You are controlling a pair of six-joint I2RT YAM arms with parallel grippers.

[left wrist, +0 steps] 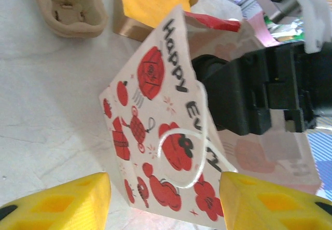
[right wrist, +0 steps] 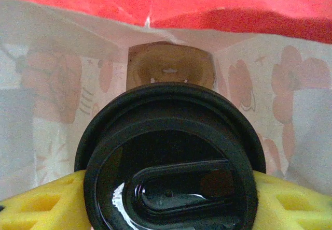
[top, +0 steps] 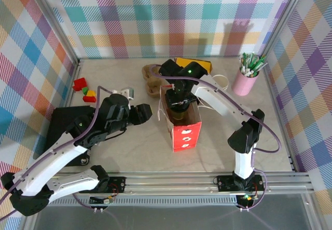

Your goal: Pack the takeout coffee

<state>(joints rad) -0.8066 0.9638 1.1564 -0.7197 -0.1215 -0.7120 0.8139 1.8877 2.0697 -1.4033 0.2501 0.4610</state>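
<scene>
The right pincer (right wrist: 166,203) grips the takeout coffee (right wrist: 168,162), lid up, inside the mouth of the paper bag (top: 184,129), straight above the cardboard carrier (right wrist: 169,70) on the bag's floor. The left pincer (left wrist: 163,205) stands wide beside the bag, holding nothing.

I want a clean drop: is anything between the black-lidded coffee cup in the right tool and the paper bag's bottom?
Yes, a cup carrier is. The right tool holds the black-lidded takeout coffee cup inside the red-printed white paper bag; beneath sits a brown cardboard cup carrier, partly hidden by the lid.
</scene>
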